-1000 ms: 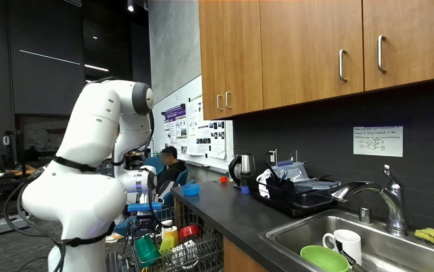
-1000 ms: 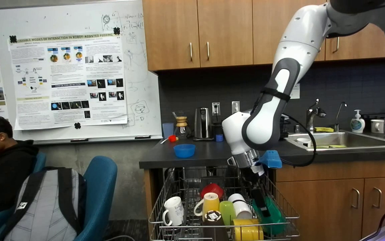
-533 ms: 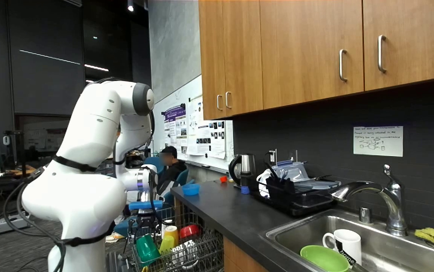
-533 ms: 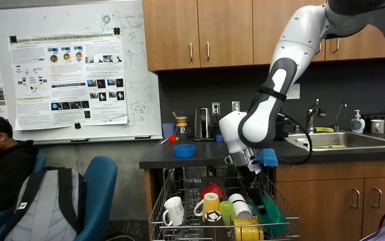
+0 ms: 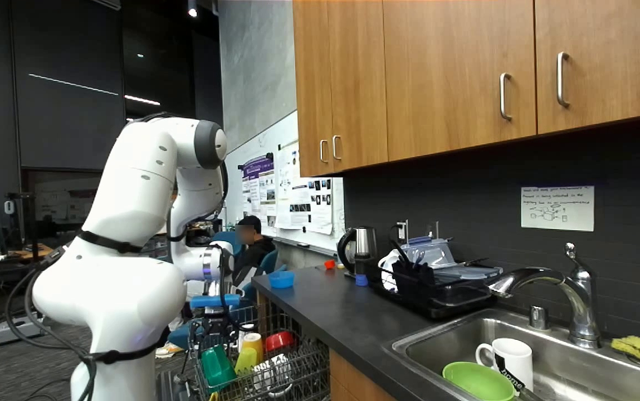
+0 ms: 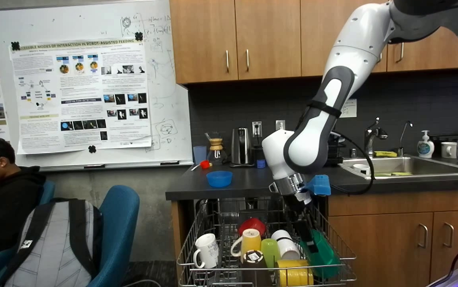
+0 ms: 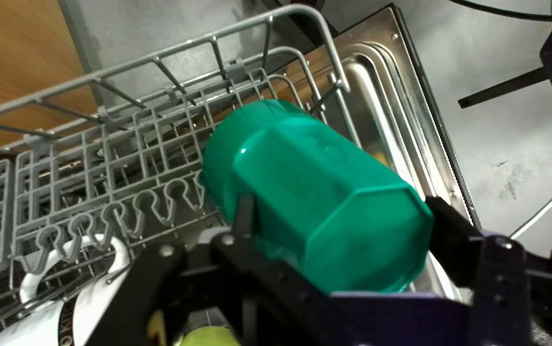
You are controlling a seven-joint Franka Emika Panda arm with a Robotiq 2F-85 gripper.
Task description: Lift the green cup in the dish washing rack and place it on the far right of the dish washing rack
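Green cup (image 7: 316,197) barely stirs in the rack (image 7: 155,58), gripper (image 7: 338,200) astride; whether clamped, I can't tell; lift seems pending.

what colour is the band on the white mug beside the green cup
Black, with lighter lettering; the band shows best in the wrist view.

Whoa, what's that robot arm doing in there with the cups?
The robot arm has its gripper around a green cup, which is tilted in the dishwasher rack. The cup is between the fingers, but I can't tell whether they're squeezing. The job is to lift it and put it on the rack's far right. A yellow mug sits in there too.
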